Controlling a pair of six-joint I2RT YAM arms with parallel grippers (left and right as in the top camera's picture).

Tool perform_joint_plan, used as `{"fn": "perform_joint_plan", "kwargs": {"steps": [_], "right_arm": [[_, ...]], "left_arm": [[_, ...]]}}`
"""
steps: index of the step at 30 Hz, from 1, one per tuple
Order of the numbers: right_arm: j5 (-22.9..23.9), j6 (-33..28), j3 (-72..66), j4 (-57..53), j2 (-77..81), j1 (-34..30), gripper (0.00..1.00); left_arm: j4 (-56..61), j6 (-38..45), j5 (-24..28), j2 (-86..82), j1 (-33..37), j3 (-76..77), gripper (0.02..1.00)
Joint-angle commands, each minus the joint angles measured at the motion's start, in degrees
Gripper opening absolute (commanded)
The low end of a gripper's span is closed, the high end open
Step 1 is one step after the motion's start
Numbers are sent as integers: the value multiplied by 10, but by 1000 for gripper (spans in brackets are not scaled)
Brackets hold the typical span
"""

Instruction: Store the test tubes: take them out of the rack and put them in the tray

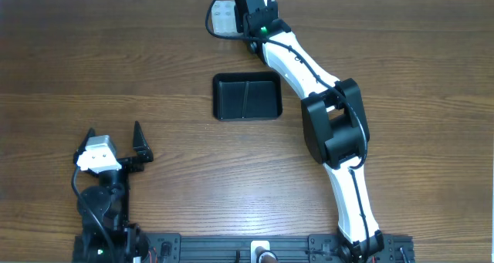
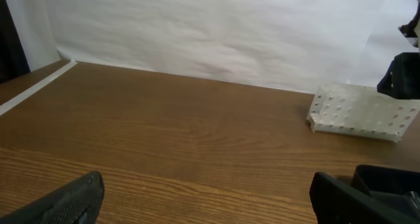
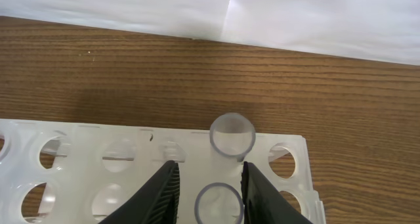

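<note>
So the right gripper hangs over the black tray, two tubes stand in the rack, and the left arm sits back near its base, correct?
Not the black tray: the right gripper is over the white rack, one tube between its closing fingers, as the right wrist view shows. That tray lies nearer the arms' bases. The rest holds.

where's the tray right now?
Top view: the tray lies about the middle of the table, with the rack just beyond it at the far edge.

Lab worktop (image 1: 116, 62) with test-tube rack (image 2: 357, 112)
</note>
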Motion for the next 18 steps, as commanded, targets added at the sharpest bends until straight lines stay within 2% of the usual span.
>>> {"fn": "perform_joint_plan", "kwargs": {"steps": [1,9,12,18], "right_arm": [[5,-3,14,2,5,4,305],[5,-3,14,-6,-20,4,283],[5,-3,14,-10,-38,4,224],[5,-3,14,-10,-72,4,224]], "left_arm": [[1,7,3,-4,4,-2,998],[1,7,3,-4,4,-2,996],[1,7,3,-4,4,-2,998],[1,7,3,-4,4,-2,998]]}}
